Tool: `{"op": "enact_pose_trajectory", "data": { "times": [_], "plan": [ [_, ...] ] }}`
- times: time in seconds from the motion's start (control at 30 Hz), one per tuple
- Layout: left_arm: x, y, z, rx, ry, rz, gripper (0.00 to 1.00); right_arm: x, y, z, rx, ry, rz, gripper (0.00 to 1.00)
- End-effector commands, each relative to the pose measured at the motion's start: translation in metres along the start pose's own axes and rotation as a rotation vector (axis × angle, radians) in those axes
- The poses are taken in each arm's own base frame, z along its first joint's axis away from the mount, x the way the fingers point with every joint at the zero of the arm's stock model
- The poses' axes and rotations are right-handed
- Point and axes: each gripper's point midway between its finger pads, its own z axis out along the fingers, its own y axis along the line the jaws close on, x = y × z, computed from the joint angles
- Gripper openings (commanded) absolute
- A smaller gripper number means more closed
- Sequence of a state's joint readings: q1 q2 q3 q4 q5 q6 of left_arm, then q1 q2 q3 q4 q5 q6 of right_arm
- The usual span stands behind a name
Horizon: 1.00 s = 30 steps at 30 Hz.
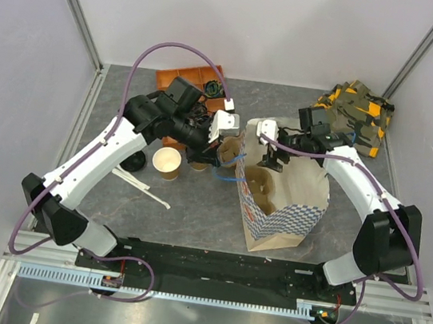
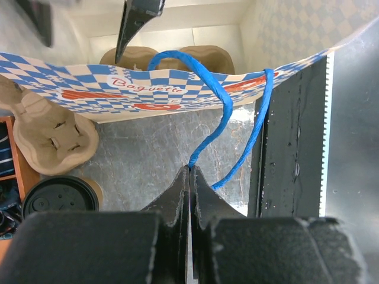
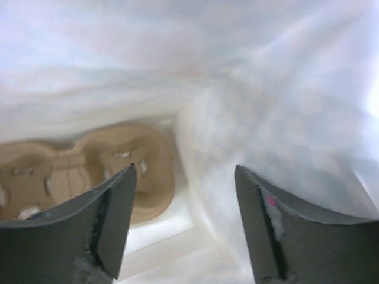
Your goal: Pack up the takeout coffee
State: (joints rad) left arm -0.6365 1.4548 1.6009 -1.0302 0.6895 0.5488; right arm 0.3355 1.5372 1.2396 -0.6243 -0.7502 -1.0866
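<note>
Left end effector (image 2: 190,173) clamped on bag handle (image 2: 220,102), right end effector (image 3: 185,173) open above carrier (image 3: 83,160)

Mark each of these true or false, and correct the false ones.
1. The left fingers are pinched shut on the blue handle of the paper bag. True.
2. The right fingers are clamped on a cup. False: they stand open and empty inside the bag.
3. A pulp cup carrier lies at the bottom of the bag. True.
4. The takeout coffee is in the bag. False: it stands outside the bag, next to a second carrier.
5. The lidless cup lies tipped on its side. False: it stands upright, its mouth facing up.
</note>
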Motion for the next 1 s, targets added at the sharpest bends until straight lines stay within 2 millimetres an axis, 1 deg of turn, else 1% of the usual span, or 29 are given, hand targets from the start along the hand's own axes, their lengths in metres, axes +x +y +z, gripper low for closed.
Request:
{"op": "enact_pose_trajectory", "data": {
  "times": [0.0,0.03,0.1,0.13,0.17,0.2,0.27,0.3,0.4,0.47,0.53,0.6,0.67,0.7,0.73,0.8,0.83,0.87,0.97],
  "plan": [
    [-0.019,0.001,-0.004,-0.003,-0.031,0.056,0.04,-0.050,-0.023,-0.017,0.077,-0.187,-0.059,0.81],
    [-0.021,0.001,-0.004,-0.003,-0.033,0.060,0.11,-0.056,-0.029,-0.017,0.095,-0.209,-0.077,0.83],
    [-0.024,-0.002,-0.005,-0.003,-0.039,0.072,0.20,-0.059,-0.030,-0.018,0.104,-0.228,-0.077,0.86],
    [-0.026,-0.003,-0.006,-0.004,-0.039,0.080,0.35,-0.063,-0.033,-0.019,0.115,-0.243,-0.094,0.90],
    [-0.026,-0.004,-0.005,-0.004,-0.038,0.082,0.43,-0.067,-0.033,-0.020,0.114,-0.260,-0.097,0.92],
    [-0.027,-0.004,-0.007,-0.013,-0.038,0.089,0.54,-0.069,-0.033,-0.020,0.116,-0.270,-0.103,0.95],
    [-0.028,-0.005,-0.008,-0.020,-0.038,0.101,0.64,-0.079,-0.038,-0.024,0.138,-0.302,-0.138,0.98],
    [-0.029,-0.006,-0.009,-0.020,-0.042,0.110,0.70,-0.080,-0.037,-0.024,0.140,-0.311,-0.134,0.98],
    [-0.032,-0.010,-0.012,-0.026,-0.050,0.129,0.77,-0.089,-0.035,-0.027,0.140,-0.344,-0.172,0.98],
    [-0.033,-0.010,-0.016,-0.040,-0.055,0.137,0.78,-0.093,-0.032,-0.029,0.137,-0.355,-0.184,0.98],
    [-0.034,-0.008,-0.018,-0.062,-0.059,0.145,0.79,-0.091,-0.026,-0.031,0.136,-0.347,-0.193,0.98],
    [-0.037,-0.007,-0.021,-0.084,-0.069,0.135,0.79,-0.085,-0.025,-0.033,0.149,-0.318,-0.199,0.98],
    [-0.039,-0.008,-0.024,-0.092,-0.078,0.122,0.79,-0.083,-0.020,-0.038,0.148,-0.293,-0.210,0.98],
    [-0.042,-0.005,-0.026,-0.115,-0.088,0.119,0.79,-0.082,-0.018,-0.040,0.149,-0.286,-0.210,0.98],
    [-0.041,-0.004,-0.026,-0.124,-0.087,0.107,0.79,-0.082,-0.012,-0.045,0.136,-0.280,-0.208,0.98],
    [-0.041,-0.007,-0.029,-0.130,-0.098,0.105,0.79,-0.082,-0.006,-0.048,0.132,-0.278,-0.214,0.98],
    [-0.040,-0.006,-0.028,-0.135,-0.100,0.104,0.79,-0.084,-0.003,-0.051,0.133,-0.283,-0.220,0.98],
    [-0.039,-0.005,-0.028,-0.144,-0.102,0.097,0.80,-0.083,0.000,-0.050,0.127,-0.284,-0.223,0.98],
    [-0.037,-0.001,-0.031,-0.170,-0.103,0.096,0.80,-0.083,0.002,-0.051,0.129,-0.287,-0.243,0.98]
  ]
}}
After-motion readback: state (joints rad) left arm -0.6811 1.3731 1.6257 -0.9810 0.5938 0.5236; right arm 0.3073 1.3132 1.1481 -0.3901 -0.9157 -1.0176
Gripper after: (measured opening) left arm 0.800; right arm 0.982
